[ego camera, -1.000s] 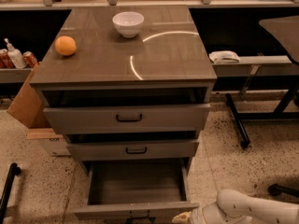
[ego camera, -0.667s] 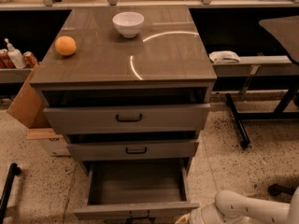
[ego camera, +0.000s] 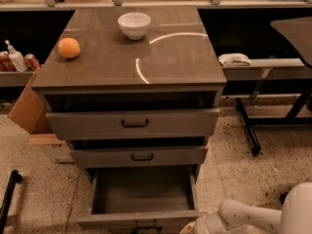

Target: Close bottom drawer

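Flanking open bottom drawer [ego camera: 139,220] front edge: gripper [ego camera: 191,226].

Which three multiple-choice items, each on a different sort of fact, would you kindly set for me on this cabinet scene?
1. Where is the claw? A) low, by the right end of the bottom drawer front; B) top left corner; C) out of view.
2. What colour is the bowl? A) blue; B) white; C) red.
3. The bottom drawer is: A) shut; B) removed; C) pulled out.
Key: 1A, it sits at the view's lower edge beside the front; 2B, it looks plain white; 3C, its inside shows.
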Available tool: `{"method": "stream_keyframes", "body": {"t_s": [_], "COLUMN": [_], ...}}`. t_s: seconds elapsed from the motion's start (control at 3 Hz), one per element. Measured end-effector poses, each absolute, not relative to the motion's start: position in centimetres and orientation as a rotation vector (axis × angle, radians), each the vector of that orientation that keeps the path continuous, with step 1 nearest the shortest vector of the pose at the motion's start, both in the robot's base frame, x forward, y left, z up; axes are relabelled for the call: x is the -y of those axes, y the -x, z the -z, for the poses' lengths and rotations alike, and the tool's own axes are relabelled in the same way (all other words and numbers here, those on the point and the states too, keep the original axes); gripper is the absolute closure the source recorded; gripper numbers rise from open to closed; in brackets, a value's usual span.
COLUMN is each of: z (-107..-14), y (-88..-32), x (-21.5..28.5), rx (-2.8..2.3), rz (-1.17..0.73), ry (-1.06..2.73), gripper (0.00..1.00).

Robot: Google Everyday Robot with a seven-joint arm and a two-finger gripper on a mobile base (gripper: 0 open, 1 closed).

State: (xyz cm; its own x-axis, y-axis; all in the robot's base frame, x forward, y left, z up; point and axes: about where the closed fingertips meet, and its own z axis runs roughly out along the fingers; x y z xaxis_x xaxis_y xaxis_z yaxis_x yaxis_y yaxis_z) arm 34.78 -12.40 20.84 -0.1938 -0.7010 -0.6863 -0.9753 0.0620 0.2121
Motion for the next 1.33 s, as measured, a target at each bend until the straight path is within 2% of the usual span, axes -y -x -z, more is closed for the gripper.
{"method": "stream_keyframes", "body": {"t_s": [1.33], "z": [-15.0], "y": [-42.0], "x": [12.5], "rx": [-2.06], "rz": [-0.696], "ry": [1.425], "gripper": [1.0]}}
